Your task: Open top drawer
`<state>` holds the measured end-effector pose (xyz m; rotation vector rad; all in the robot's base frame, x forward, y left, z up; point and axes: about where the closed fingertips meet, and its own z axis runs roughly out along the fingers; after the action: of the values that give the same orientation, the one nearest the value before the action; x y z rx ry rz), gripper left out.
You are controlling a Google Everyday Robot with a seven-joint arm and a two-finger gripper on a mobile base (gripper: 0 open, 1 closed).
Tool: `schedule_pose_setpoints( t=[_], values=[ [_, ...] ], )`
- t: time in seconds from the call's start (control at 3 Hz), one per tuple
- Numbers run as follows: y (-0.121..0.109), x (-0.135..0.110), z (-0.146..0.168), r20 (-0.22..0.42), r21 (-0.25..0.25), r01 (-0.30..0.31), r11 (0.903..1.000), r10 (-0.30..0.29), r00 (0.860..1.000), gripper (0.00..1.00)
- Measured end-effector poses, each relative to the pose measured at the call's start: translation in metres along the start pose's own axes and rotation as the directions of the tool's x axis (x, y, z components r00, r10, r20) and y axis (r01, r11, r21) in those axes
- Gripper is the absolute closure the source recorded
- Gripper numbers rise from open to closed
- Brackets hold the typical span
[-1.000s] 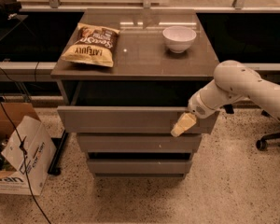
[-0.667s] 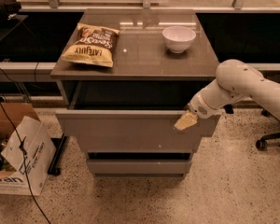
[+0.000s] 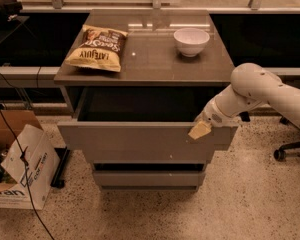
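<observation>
Cardboard fills the 8 o'clock corner: a box point(image 3: 20, 169) cut off by the left edge, with a thin black cable point(image 3: 15, 144) trailing across it. At 11 o'clock a yellow chip bag point(image 3: 96, 48) lies flat on the grey-brown cabinet top point(image 3: 155, 66). A white bowl point(image 3: 191, 41) stands at about 1 o'clock on the same top, well apart from the bag. Below them, at the centre, the top drawer point(image 3: 135, 141) stands open, its flat front panel forward of the one narrower drawer front visible under it at 6 o'clock. Its inside is in deep shadow and I cannot make out any contents. My gripper point(image 3: 200, 130) sits at the panel's top edge near its right end, tan tip against it. Whether it is clenched or released I cannot tell, since my wrist hides the rest. My white arm point(image 3: 255, 91) runs off the frame at 3 o'clock, above a chair's wheeled foot point(image 3: 280, 154) that is also cut off there.
</observation>
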<state>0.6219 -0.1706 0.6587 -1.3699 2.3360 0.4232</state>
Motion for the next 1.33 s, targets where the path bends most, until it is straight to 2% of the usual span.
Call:
schedule_pose_setpoints(
  t=[0.33, 0.67, 1.0, 1.33],
  values=[
    [0.0, 0.0, 0.0, 0.0, 0.0, 0.0, 1.0, 0.0, 1.0, 0.39],
    [0.005, 0.0, 0.005, -0.058, -0.028, 0.033, 0.999, -0.035, 0.998, 0.16],
    [0.027, 0.013, 0.001, -0.141, -0.076, 0.071, 0.9946, -0.081, 0.987, 0.0],
    [0.054, 0.028, -0.008, -0.202, -0.107, 0.091, 0.9902, -0.111, 0.973, 0.0]
  ],
)
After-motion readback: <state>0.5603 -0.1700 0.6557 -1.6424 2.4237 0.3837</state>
